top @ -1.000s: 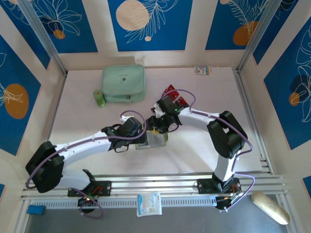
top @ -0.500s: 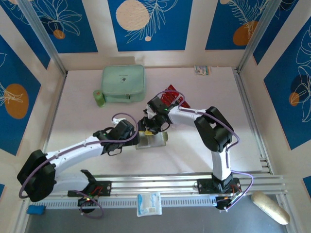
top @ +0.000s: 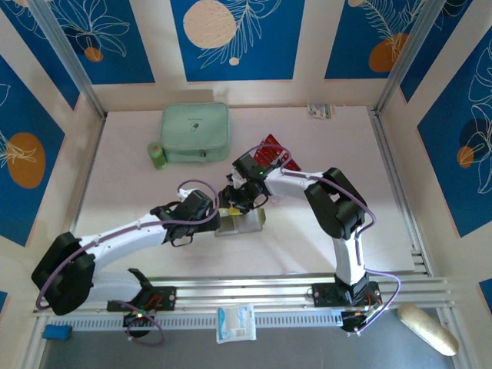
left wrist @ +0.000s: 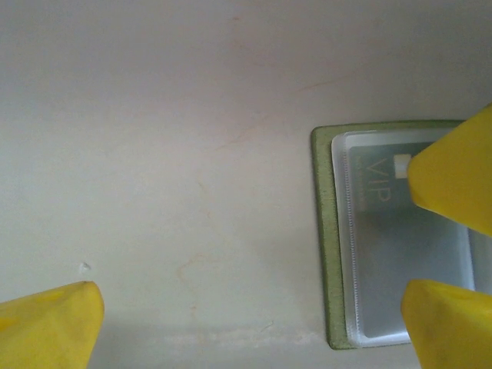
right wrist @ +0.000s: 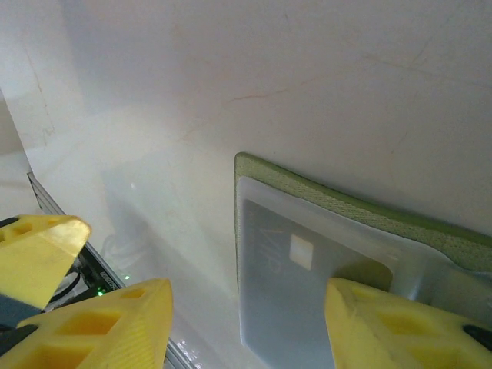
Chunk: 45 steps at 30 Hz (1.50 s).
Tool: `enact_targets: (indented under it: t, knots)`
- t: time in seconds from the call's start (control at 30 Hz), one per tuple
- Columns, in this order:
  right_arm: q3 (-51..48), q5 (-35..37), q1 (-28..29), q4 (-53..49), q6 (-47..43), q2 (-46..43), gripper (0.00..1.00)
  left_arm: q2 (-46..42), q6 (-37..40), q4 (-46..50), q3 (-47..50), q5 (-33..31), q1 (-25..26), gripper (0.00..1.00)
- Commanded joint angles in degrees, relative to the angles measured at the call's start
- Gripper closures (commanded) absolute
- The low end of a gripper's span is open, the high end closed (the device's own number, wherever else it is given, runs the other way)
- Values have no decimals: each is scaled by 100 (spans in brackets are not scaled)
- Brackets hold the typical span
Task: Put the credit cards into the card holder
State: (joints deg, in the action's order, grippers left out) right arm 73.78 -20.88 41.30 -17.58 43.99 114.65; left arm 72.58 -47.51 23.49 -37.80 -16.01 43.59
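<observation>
- Presently, left arm: stretched low and long from its base towards the near-left side of the card holder, with the wrist close over the table.
- Left gripper: jaws spread wide. One blunt yellow finger sits well off the holder over bare table, the other over the holder's pocket corner.
- Right arm: upright from its base and folded at the elbow to the right of the holder. The forearm crosses to the holder's far side, wrist tipped down.
- Right gripper: jaws part-way apart, with the table and the holder's corner showing in the gap between them.
- Card holder: lies open and flat. It has an olive cloth rim of woven look and rounded corners, and inside it a pale frosted plastic pocket with a ribbed edge.
- Pocketed card: flat and greyish behind the plastic, lying inside the holder.
- Red credit cards: glossy, beyond the holder and partly hidden by the right wrist.
- Mint-green zip case: a soft rounded rectangle, beyond the holder and to its left.
- Views: overhead gives both arm poses, the case and the red cards. The wrist cameras add the cloth weave, the pale chip square and the lettering VIP on the pocketed card.
</observation>
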Motion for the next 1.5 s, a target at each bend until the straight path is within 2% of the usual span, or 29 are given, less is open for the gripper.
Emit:
enact_targets:
  t: [0.0,0.27,0.57,0.9,1.1,1.3,1.47]
  knots:
    - [38,-188,10,-79,78,23,45,176,106,-162,-30,140,-54,1]
    - [18,-203,8,-39,121,-13,45,699,260,-378,-140,230,-56,1]
    - [42,-214,-23,-70,101,-235,45,852,261,-430,40,178,-58,1]
    - [114,75,-508,-546,-267,-1036,45,804,190,-445,256,142,-57,1]
    - [404,820,-1071,-1426,-1041,-1401,45,781,190,-465,316,149,-62,1]
    - [972,2155,-1520,-2440,-2045,-1495,47,780,198,-490,359,134,-53,1]
    - [1334,3360,-1642,-2922,-2601,-1389,50,785,196,-515,374,133,-61,1]
